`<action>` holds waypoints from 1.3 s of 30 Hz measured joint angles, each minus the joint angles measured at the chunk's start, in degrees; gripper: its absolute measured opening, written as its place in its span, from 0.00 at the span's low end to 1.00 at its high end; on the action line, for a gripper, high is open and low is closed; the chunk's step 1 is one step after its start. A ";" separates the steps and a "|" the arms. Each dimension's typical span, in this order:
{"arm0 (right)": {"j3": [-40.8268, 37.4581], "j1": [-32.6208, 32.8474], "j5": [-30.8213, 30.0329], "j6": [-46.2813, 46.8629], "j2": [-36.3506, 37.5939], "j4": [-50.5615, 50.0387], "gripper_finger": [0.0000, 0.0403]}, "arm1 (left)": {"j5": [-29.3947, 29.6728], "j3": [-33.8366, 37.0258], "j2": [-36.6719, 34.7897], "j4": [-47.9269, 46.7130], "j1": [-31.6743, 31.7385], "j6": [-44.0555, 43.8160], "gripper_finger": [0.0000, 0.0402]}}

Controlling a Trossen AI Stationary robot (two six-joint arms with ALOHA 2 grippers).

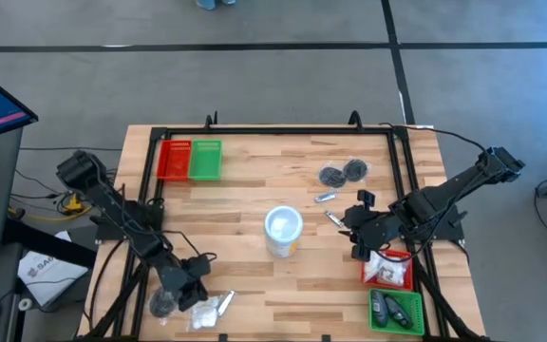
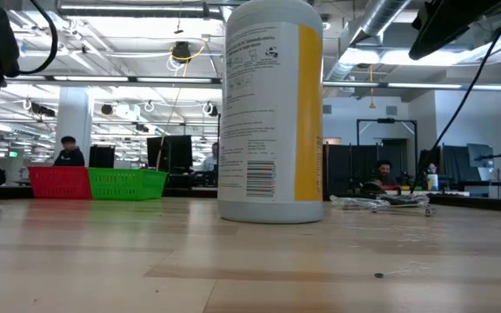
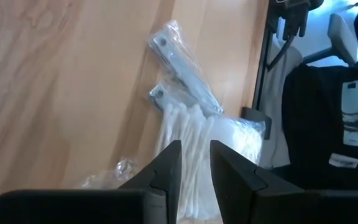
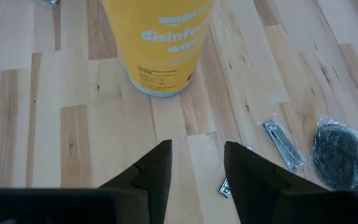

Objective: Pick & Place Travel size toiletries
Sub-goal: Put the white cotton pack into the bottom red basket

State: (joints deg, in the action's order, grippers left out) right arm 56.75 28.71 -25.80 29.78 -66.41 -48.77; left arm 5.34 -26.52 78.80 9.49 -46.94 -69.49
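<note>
My left gripper (image 1: 198, 293) (image 3: 195, 165) is at the table's near-left corner, its fingers nearly together over a white crinkly sachet (image 3: 191, 127) (image 1: 212, 307). A slim silvery piece in clear wrap (image 3: 180, 57) lies just beyond the sachet, and a dark round piece (image 1: 164, 304) lies beside the gripper. My right gripper (image 1: 357, 237) (image 4: 196, 165) hovers open, right of the tub of disinfecting wipes. Silvery tubes (image 1: 327, 198) (image 4: 281, 144) and dark round pieces (image 1: 343, 173) (image 4: 337, 152) lie flat on the wood further back. My left gripper hovers above the white sachet with nothing between its two fingers yet, coming slanting down from the table's left. The sachet still lies on the table. The fingers do not yet touch the sachet.
A red and a green tray (image 1: 190, 160) (image 2: 94, 183) stand at the far left. Another red tray (image 1: 387, 269) holding white items and a green tray (image 1: 395, 311) holding dark items sit at the near right, under the right arm. A black frame rail (image 1: 402, 180) runs along the table edges.
</note>
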 joint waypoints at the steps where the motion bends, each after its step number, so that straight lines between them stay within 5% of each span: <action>1: 0.00 0.00 0.00 -0.16 0.00 0.00 0.34 | 0.00 0.01 0.24 0.27 0.00 0.00 0.19; 28: 0.00 0.00 0.00 -0.24 -0.02 1.28 0.33 | -4.83 -0.01 4.68 1.90 -0.02 -6.25 0.20; 39: 0.00 0.00 0.00 -0.36 -0.02 1.27 0.33 | -4.05 -0.01 4.97 3.37 0.22 -5.91 0.45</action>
State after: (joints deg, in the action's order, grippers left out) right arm 56.75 28.71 -25.80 29.42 -66.43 -47.50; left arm 1.29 -26.52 83.77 12.85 -46.71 -75.41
